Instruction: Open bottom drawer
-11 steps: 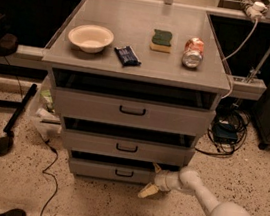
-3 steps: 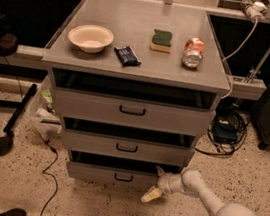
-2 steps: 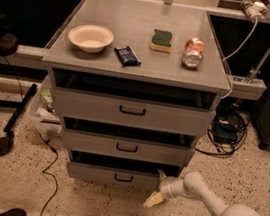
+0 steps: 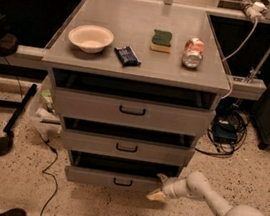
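Three-drawer cabinet (image 4: 196,123); bottom drawer (image 4: 109,179), nearest the floor, stands slightly out; gripper (image 4: 158,187) sits at its right end, about half open and closing; pulling off-centre there could skew and jam it, or slip off.

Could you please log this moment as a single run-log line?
bottom drawer: partly out, dark gap above front | gripper: at its front's right end | black handle: not gripped | status: drawer not fully open
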Action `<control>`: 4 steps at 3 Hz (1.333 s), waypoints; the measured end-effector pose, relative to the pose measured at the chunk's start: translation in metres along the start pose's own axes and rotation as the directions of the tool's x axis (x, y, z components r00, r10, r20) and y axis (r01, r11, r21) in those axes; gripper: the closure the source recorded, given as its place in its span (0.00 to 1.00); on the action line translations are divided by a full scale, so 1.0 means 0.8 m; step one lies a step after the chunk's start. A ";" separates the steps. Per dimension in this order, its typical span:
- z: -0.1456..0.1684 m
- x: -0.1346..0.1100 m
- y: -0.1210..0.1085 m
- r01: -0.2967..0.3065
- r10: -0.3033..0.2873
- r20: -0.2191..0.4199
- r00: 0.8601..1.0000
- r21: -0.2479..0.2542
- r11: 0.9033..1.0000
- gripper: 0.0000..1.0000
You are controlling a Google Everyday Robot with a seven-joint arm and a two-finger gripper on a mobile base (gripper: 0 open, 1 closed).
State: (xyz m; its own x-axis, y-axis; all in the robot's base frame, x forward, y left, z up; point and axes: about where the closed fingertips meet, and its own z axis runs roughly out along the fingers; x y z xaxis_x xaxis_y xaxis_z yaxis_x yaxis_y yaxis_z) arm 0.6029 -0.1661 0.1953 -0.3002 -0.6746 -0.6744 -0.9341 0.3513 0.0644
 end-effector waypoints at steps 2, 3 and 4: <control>-0.013 -0.005 -0.003 0.000 0.000 0.000 1.000 0.000 1.000 0.89; -0.017 -0.003 -0.006 0.005 -0.005 0.001 1.000 0.005 1.000 1.00; -0.025 0.022 0.026 -0.008 0.008 0.003 1.000 0.008 1.000 0.83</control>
State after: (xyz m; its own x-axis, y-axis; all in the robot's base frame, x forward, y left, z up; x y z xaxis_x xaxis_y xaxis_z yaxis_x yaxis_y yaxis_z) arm 0.5745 -0.1839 0.1998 -0.3072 -0.6694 -0.6764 -0.9299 0.3622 0.0638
